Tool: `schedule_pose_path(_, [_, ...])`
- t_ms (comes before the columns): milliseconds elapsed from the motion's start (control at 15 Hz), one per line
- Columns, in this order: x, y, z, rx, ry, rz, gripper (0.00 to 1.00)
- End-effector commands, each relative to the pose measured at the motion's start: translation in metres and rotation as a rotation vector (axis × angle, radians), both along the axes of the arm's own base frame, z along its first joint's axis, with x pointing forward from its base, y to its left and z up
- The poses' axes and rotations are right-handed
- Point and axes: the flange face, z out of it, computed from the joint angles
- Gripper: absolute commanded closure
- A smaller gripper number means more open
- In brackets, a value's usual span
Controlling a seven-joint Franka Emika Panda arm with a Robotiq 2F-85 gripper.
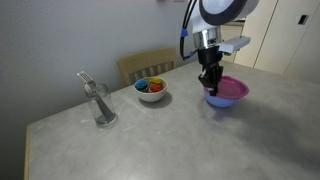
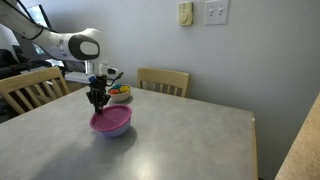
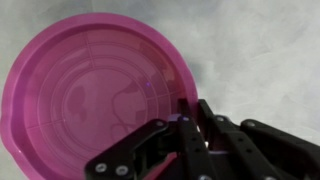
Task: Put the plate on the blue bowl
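Sitting on the light blue bowl [image 1: 219, 103], the round pink plate [image 1: 231, 89] looks smooth and shiny, near the far edge of the speckled grey desk [image 1: 150, 150]. The black tool [image 1: 210, 87] is clenched on its rim. Only the wrist view shows rings inside the plate. Only the exterior views show the blue bowl, a white bowl [image 1: 151, 93] and a clear glass [image 1: 101, 106].

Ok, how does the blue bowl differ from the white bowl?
The blue bowl is periwinkle; the white bowl is white. The blue bowl is capped by the plate, its inside hidden; the white bowl is open, showing colourful contents. The blue bowl sits below the claw; the white bowl stands apart, nearer the chair. Both are round and upright.
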Motion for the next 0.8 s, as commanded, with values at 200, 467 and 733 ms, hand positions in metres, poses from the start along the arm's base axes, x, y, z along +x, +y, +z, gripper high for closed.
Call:
schedule_pose_path(200, [0.0064,-0.0119,-0.0011,0.028,-0.006,0.011,0.97])
schedule_pose_path(467, [0.0092,-0.0101,-0.0030,0.036,-0.006,0.021,0.97])
schedule_pose_path(733, [0.0114,-0.0078,-0.0062,0.048,-0.002,0.035,0.97])
